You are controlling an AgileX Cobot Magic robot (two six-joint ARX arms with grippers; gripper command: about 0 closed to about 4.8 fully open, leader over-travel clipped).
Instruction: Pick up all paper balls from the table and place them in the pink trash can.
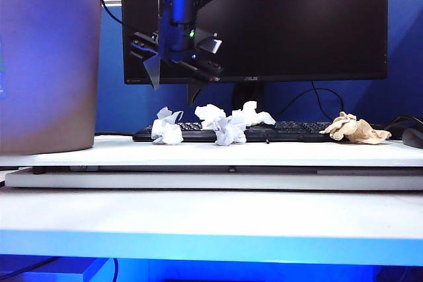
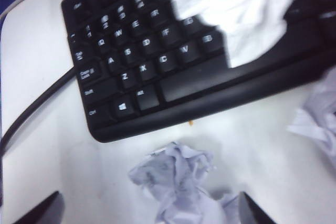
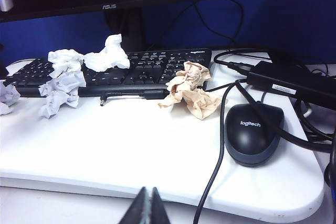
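Observation:
Several white paper balls lie at the keyboard: one (image 1: pixel 166 127) on the left in front of it, one (image 1: pixel 230 130) mid-front, and two on the keys (image 1: pixel 210 113) (image 1: pixel 254 115). A tan-brown ball (image 1: pixel 353 129) rests at the keyboard's right end, and shows too as a tan wad (image 3: pixel 191 90) in the right wrist view. The pink trash can (image 1: pixel 46 57) stands at the far left on the white table (image 1: pixel 264 153). My left gripper (image 1: pixel 175 74) hangs open above the left ball. In its own view the left gripper (image 2: pixel 149 213) has its jaws wide on either side of a white ball (image 2: pixel 176 182), apart from it. My right gripper (image 3: pixel 147 203) is shut and empty near the table's front edge.
The black keyboard (image 1: pixel 291 130) runs across the back under a dark monitor (image 1: pixel 277 18). A black mouse (image 3: pixel 253 132), its cable and a power adapter (image 3: pixel 291 80) lie at the right. Another white ball (image 2: pixel 236 9) sits on the keys, and one more (image 2: pixel 320 114) beside the keyboard.

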